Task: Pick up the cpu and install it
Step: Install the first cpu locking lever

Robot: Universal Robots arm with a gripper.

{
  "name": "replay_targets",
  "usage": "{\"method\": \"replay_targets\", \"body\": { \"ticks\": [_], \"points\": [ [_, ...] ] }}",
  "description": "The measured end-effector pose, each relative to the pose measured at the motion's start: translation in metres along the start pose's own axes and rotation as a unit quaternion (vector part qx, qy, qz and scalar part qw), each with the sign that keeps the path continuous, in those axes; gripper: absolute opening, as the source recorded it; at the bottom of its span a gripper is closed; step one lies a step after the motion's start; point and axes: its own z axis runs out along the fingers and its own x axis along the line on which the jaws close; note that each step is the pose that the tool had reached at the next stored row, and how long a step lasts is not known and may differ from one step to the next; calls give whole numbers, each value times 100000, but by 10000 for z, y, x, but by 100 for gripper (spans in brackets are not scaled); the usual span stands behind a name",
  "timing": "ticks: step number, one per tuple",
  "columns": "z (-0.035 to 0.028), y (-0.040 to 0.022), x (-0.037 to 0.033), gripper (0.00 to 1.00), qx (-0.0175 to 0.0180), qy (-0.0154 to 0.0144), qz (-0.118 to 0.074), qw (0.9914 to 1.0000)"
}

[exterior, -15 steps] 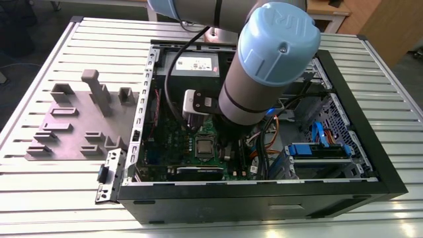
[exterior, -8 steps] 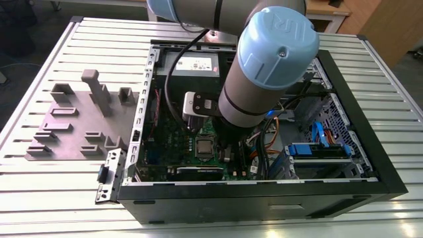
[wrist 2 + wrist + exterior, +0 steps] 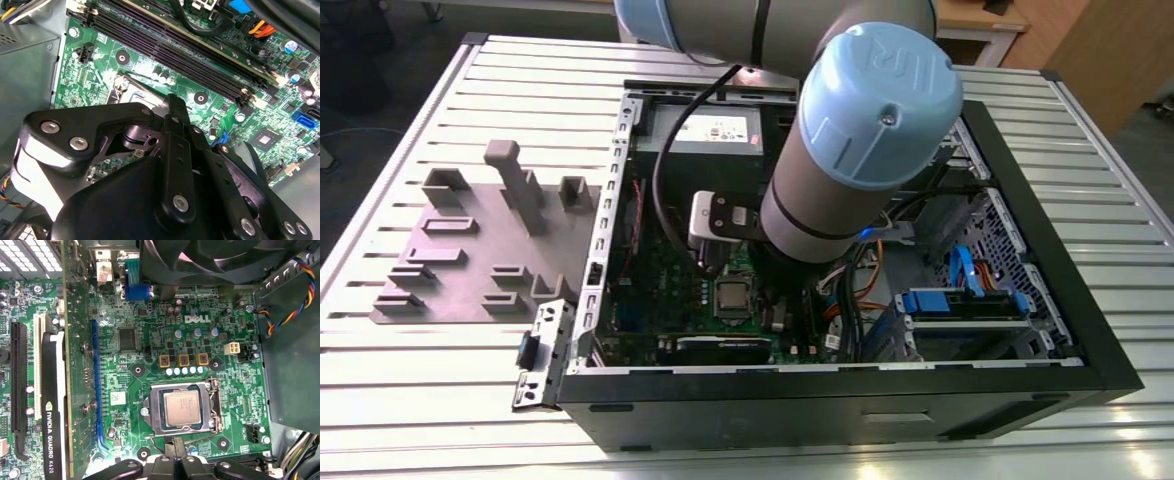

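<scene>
Open computer case [image 3: 1067,375] on slatted table [image 3: 427,390], grey slotted blocks [image 3: 487,250] beside.

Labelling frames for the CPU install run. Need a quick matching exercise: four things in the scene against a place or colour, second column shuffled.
Column A
1. cpu
2. grey slotted blocks
3. graphics card
4. arm joint cap

Column B
a. light blue
b. on the table outside the case, at the exterior view's left
c. seated in the metal socket frame on the motherboard
d. standing edge-on in a slot, black with a white stripe

Pairs: 1-c, 2-b, 3-d, 4-a
</scene>
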Motion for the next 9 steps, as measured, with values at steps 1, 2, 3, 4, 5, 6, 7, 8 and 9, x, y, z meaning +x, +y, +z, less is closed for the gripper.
{"method": "replay_targets", "body": {
  "ticks": [1, 2, 3, 4, 5, 6, 7, 8, 9],
  "points": [
    [7, -1, 3, 11, -1, 8, 1, 100000],
    [14, -1, 4, 11, 3, 36, 7, 100000],
    [21, -3, 5, 11, 11, 118, 9, 100000],
    [26, -4, 5, 11, 21, 237, 13, 100000],
    [31, -4, 6, 11, 32, 353, 18, 99999],
    [32, -4, 6, 11, 37, 460, 3, 99999],
    [34, -4, 7, 11, 29, 547, -84, 99998],
    [34, -3, 7, 11, 8, 594, -270, 99998],
    [34, -3, 8, 11, -12, 618, -501, 99997]
  ]
}}
